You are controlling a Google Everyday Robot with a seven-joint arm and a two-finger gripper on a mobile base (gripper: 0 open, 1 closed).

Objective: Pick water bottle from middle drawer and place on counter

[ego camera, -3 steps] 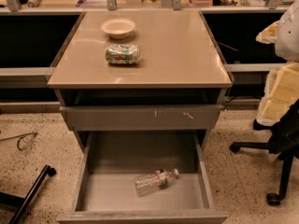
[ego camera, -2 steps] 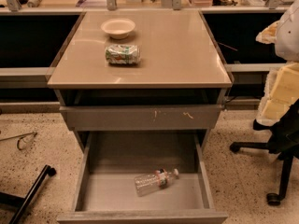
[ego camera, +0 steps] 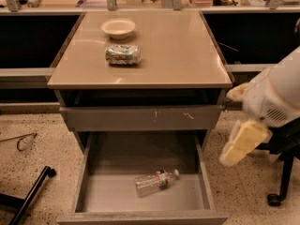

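The water bottle [ego camera: 155,182] lies on its side on the grey floor of the open middle drawer [ego camera: 98,198], white cap pointing right, near the drawer's centre front. The tan counter [ego camera: 178,50] tops the grey cabinet. My gripper [ego camera: 243,136], pale yellow at the end of the white arm [ego camera: 279,95], hangs at the right of the cabinet, beside the drawer's right wall and above bottle height. It holds nothing and is well apart from the bottle.
On the counter are a white bowl [ego camera: 118,28] and a green-and-white soda can [ego camera: 123,54] lying on its side. A scratched grey drawer front [ego camera: 140,118] is above the open drawer. A chair base [ego camera: 281,191] stands at the right, a black leg [ego camera: 28,196] at the left.
My arm and gripper have moved left from the right edge, closer to the cabinet's right side. The bottle, can and bowl have not moved.
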